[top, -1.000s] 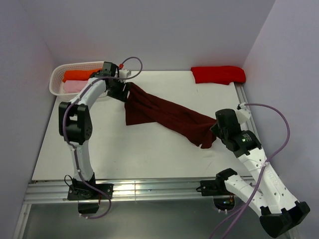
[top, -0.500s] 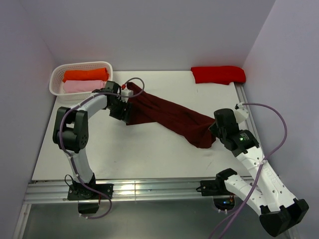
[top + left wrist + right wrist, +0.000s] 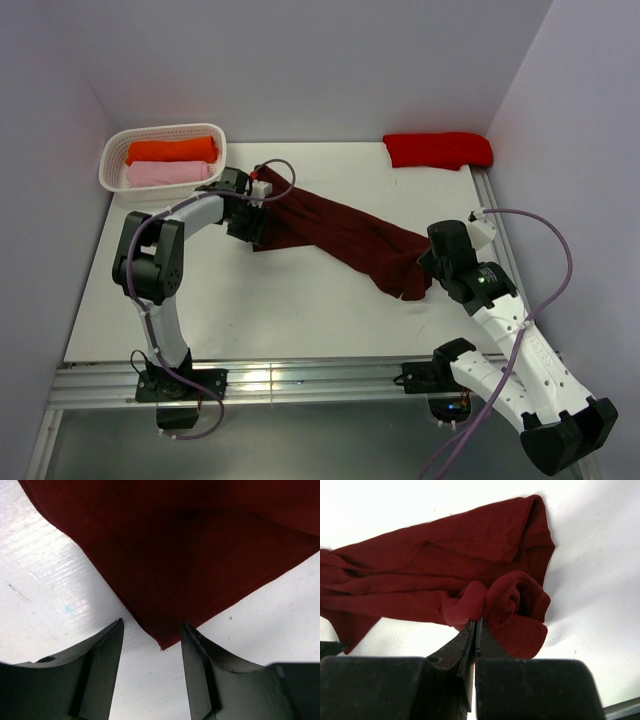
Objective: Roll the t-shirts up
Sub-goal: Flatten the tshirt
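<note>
Maroon t-shirt (image 3: 340, 235) is laid out as a long crumpled band across the middle of the table (image 3: 300, 310), running from near the far-left corner toward the right edge.

Right gripper (image 3: 474, 627) is clamped tight on a bunched fold at the right end. Left gripper (image 3: 152, 626) has its jaws parted astride the shirt's left corner, low over the table, with nothing held.

Step is judged as the pre-roll spread, since the cloth is not yet flat. Next move: left corner to be pinched, then the band tensioned and flattened.

Red t-shirt (image 3: 438, 150) is parked at the far-right corner. Basket (image 3: 115, 150) at the far-left corner is loaded with orange and pink rolls.
</note>
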### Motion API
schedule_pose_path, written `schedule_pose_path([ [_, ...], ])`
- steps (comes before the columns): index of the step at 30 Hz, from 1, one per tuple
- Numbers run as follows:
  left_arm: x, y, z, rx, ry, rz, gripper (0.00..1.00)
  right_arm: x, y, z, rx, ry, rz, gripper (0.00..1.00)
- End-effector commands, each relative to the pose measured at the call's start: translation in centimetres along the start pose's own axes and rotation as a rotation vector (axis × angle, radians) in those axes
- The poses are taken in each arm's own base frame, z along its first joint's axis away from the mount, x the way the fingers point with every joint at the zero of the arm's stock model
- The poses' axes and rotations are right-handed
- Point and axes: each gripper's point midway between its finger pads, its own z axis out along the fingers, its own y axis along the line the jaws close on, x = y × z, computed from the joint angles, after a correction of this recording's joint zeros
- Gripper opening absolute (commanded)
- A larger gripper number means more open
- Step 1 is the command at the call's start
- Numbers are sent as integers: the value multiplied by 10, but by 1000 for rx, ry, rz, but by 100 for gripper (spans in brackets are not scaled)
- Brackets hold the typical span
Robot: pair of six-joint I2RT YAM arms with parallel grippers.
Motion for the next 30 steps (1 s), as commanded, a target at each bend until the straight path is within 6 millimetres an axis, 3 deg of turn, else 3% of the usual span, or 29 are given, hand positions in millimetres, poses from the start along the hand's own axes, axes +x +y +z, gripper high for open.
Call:
schedule_pose_path([
  [1,7,0,1,-28,2,2,55,-8,4,1,-14,-30,0,0],
  [4,14,-2,6,-26,18,9,47,-5,4,3,-15,-23,-2,0],
  [7,18,-4,10,-16,36,3,24,-5,6,4,-20,-23,4,0],
  [8,16,-5,9,-12,35,9,10,-6,7,3,-21,-24,2,0],
  [10,5,-7,-1,-6,9,21,0,-11,10,1,-28,-31,0,0],
  [13,-26,-9,-38,-1,-77,44,0,-20,15,-4,-24,-40,-20,0],
  [14,-36,-11,-57,2,-114,56,0,-31,21,-11,-40,-62,-20,0],
  [20,-72,-11,-153,-11,-277,89,0,-65,43,-42,-112,-110,-13,0],
  [24,-74,-14,-200,-17,-347,108,0,-75,48,-56,-145,-125,-6,0],
  [28,-63,-18,-236,-21,-391,119,0,-82,54,-73,-199,-133,9,0],
  [30,-63,-23,-266,-37,-465,141,0,-87,54,-83,-219,-145,19,0],
])
